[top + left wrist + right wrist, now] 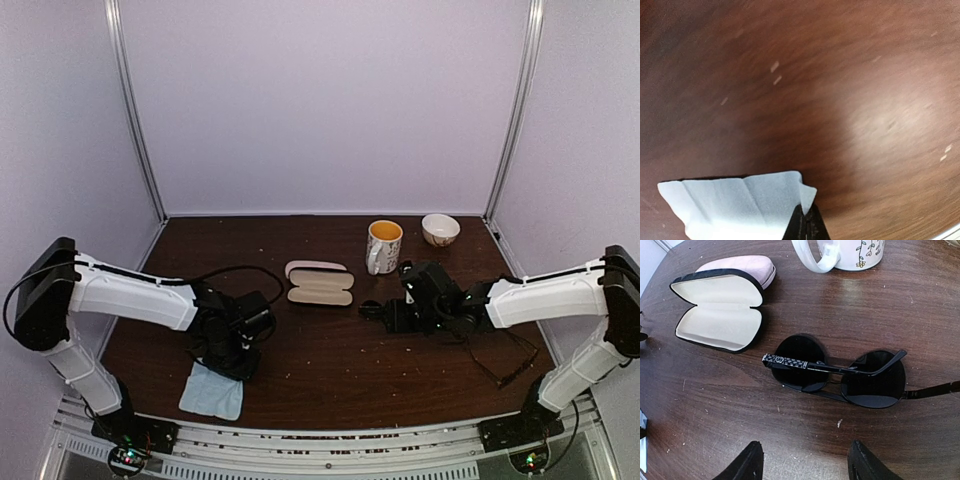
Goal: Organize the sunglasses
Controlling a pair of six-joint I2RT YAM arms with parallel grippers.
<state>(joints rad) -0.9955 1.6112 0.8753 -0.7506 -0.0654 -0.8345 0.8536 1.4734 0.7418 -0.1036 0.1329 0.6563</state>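
Right claw (805,466) spread wide near round dark-lensed sunglasses (840,375); glossy wood desk (715,405) around them. Open hard case (717,315) upper left. Left claw (806,221) pinched on creased blue cloth (740,200).

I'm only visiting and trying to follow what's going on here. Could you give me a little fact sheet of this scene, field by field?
Left gripper: shut, pinching the edge of a light-blue square cloth
Right gripper: open, not gripping anything
Ahead of it: black round dark-lensed sunglasses lying on the table
Cases: cream-lined hard case, open; pink hard case, closed, behind it
Other eyewear: thin dark-framed glasses beside the right arm
Crockery: white floral mug; small bowl
Surface: dark wooden table
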